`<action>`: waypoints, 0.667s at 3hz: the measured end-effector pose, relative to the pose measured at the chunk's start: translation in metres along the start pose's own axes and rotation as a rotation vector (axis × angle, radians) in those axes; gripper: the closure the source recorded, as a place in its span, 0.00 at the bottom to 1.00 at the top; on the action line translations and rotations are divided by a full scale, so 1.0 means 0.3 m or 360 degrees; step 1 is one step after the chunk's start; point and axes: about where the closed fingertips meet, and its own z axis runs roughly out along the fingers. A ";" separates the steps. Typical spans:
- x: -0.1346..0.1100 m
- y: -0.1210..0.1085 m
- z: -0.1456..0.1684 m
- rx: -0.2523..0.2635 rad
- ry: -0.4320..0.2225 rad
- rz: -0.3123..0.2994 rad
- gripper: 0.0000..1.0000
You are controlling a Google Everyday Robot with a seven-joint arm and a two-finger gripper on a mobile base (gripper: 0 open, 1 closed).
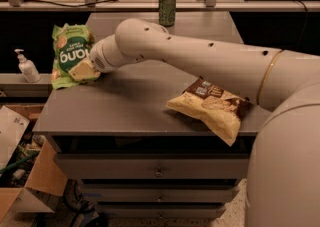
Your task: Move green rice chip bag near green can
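The green rice chip bag [71,53] is at the table's left edge, tilted up facing the camera with its "dang" logo upside down. My gripper [89,68] is at the bag's lower right side and is shut on it; the wrist covers most of the fingers. The bag's lower end is at or just above the table top. The green can [167,7] stands upright at the far middle of the table, well apart from the bag. My arm reaches from the right across the table.
A yellow-and-brown chip bag [212,107] lies at the front right of the grey table [125,106], under my arm. A white pump bottle [27,66] stands on a ledge to the left. Cardboard boxes [22,171] sit on the floor at the left. Drawers are below the table top.
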 end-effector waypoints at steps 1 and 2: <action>-0.002 0.000 -0.001 0.0000 0.0000 0.0000 1.00; -0.003 0.000 -0.003 0.0001 0.0000 0.0000 1.00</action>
